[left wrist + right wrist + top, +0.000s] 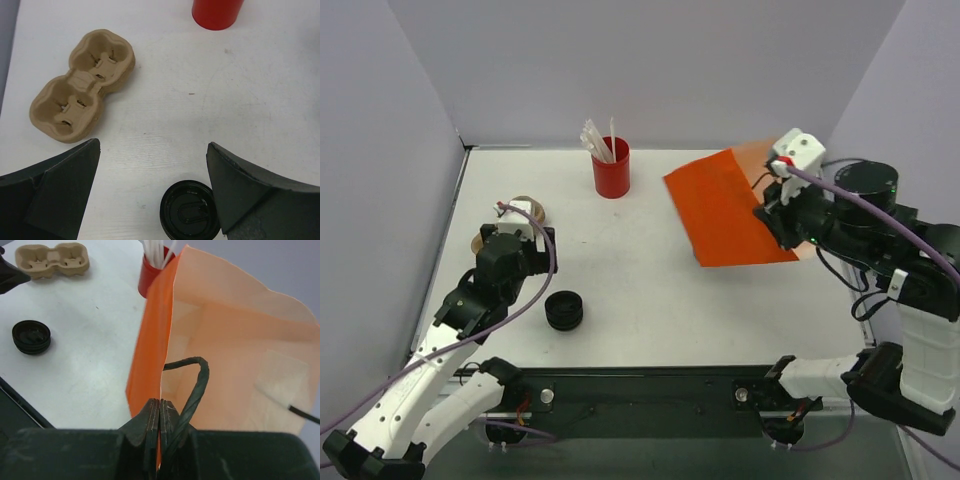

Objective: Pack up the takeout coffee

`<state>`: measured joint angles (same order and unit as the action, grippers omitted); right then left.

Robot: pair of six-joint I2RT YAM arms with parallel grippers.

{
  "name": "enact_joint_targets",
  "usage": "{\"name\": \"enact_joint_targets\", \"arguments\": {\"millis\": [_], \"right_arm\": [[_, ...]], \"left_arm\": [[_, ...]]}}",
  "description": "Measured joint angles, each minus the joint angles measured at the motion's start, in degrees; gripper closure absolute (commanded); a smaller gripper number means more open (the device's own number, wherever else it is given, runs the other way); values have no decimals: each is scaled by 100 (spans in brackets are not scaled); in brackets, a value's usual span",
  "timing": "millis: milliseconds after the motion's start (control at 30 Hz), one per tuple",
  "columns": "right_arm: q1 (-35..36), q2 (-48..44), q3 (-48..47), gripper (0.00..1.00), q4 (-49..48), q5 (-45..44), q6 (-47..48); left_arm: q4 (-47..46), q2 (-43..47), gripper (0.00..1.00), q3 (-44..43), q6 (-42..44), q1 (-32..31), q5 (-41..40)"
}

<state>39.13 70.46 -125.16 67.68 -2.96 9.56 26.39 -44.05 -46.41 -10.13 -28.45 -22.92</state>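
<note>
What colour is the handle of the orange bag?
Dark, almost black. The handle is a twisted cord, and it shows best in the right wrist view.

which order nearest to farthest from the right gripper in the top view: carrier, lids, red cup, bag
1. bag, far right, clamped in the right gripper.
2. red cup, back centre.
3. lids, front left, and carrier, left side under the left arm: too close to call.

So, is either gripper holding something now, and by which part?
The right gripper is shut on the orange paper bag, pinching the top edge of one wall beside its dark handle. The left gripper is open and holds nothing.
</note>
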Motion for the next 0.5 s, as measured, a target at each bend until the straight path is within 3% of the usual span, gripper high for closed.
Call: {"name": "enact_joint_targets", "arguments": {"millis": [67,167,500], "right_arm": [[831,380,-321,100,-151,-317,212],[1515,931,-564,100,-503,-531,570],[1908,2297,549,100,-1528,-59,2282]], "left_arm": [[52,201,3,4,-17,0,-201],[297,588,3,-111,-66,0,-442],[1202,1561,3,-1121,-284,0,-909]]}}
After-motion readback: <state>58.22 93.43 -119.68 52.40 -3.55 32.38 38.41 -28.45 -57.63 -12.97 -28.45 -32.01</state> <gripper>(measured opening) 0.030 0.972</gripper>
